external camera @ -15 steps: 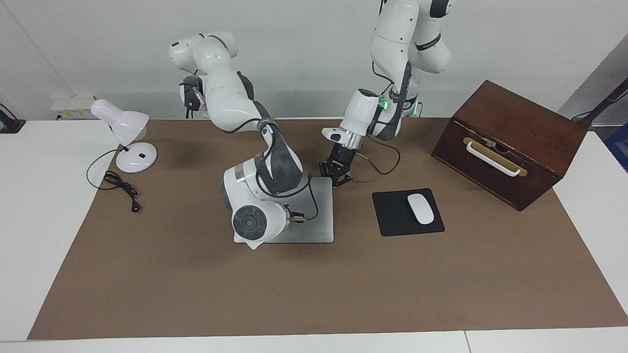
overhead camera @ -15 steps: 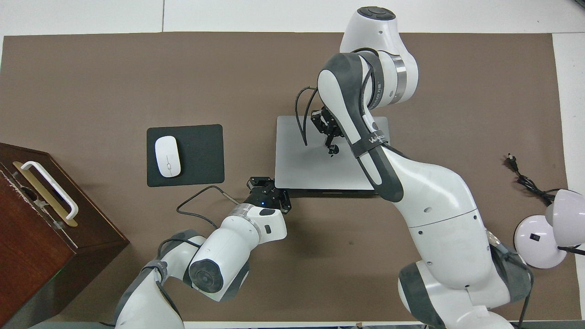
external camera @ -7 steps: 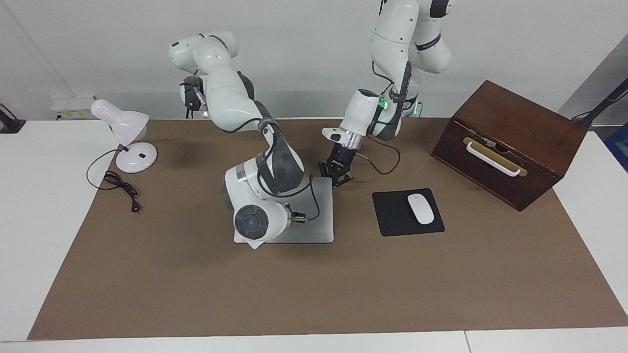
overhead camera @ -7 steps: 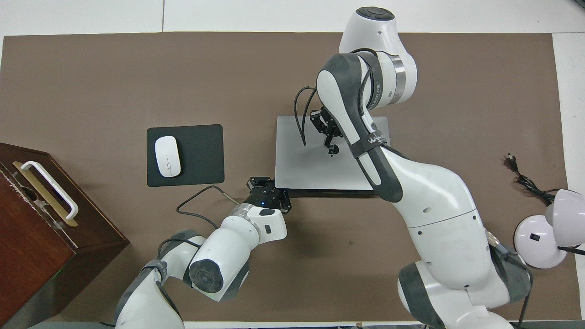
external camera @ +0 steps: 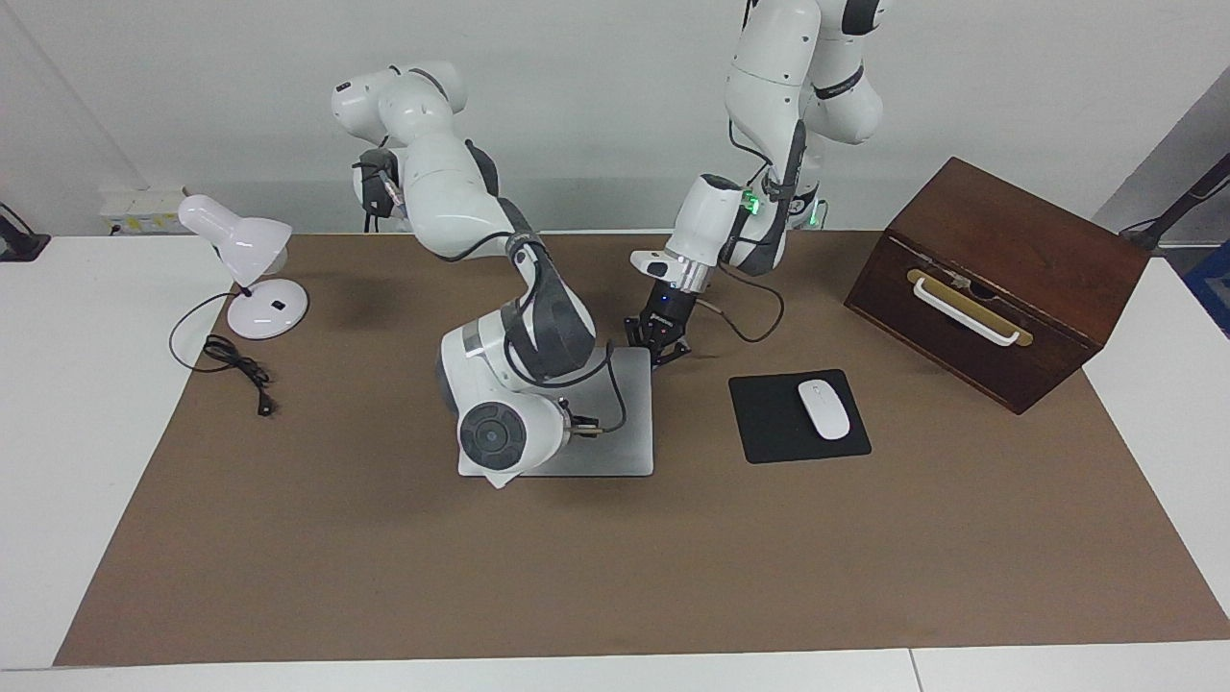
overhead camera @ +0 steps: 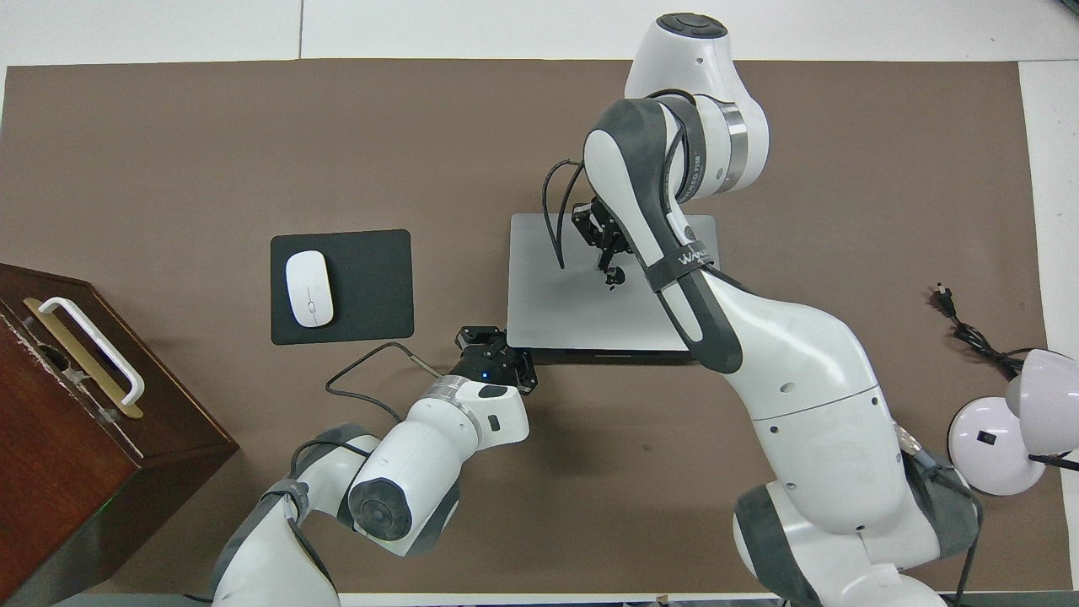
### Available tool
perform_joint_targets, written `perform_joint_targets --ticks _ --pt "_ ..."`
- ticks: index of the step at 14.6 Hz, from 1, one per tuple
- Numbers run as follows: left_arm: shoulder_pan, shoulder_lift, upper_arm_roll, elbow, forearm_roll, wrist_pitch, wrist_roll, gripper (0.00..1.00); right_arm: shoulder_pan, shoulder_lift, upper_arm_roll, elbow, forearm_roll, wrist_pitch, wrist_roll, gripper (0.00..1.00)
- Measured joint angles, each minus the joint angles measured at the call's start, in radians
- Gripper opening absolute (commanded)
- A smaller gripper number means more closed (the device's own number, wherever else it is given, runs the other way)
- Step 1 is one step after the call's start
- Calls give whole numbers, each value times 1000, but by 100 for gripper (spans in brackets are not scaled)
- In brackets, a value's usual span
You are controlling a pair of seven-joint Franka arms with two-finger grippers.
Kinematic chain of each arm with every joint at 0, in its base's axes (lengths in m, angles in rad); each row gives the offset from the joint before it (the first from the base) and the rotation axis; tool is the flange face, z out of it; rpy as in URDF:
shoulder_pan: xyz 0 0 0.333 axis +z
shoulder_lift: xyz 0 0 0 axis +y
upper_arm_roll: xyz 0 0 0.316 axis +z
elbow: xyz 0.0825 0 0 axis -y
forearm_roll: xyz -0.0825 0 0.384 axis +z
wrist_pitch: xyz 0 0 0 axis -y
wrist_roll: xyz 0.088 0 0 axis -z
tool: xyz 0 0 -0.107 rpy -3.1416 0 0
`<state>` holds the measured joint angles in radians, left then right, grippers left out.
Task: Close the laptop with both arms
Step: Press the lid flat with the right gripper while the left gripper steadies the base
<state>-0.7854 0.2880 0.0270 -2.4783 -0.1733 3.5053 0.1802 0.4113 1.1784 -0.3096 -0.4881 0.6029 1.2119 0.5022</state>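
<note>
at the middle of the tabletop (external camera: 865, 538), the laptop (overhead camera: 556, 303) lies shut and flat, both grippers at it.
the right gripper (overhead camera: 600, 240) points down over the lid, close to the apple logo; whether its fingers touch the lid, and how far apart they stand, i cannot tell, since the arm's own wrist hides them in the facing view. the left gripper (external camera: 657, 348) is down at the laptop's corner nearest the robots, toward the left arm's end; its fingers (external camera: 677, 352) are at the corner's edge, but how far apart they stand, and whether they grip it, i cannot tell. the mouse (external camera: 824, 408) sits on its pad (external camera: 769, 423) beside the laptop, toward the left arm's end.
</note>
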Motion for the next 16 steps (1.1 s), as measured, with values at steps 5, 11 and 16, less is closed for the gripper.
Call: perform_joint_targets --ticks 5,11,16 --pt "0 0 0 0 0 0 0 0 -4 -1 0 2 1 -19 1 0" --pt "0 0 0 0 0 0 0 0 -15 -24 0 11 1 -88 16 0" --pt "0 0 0 0 0 0 -15 0 -16 -47 0 11 1 -97 32 0"
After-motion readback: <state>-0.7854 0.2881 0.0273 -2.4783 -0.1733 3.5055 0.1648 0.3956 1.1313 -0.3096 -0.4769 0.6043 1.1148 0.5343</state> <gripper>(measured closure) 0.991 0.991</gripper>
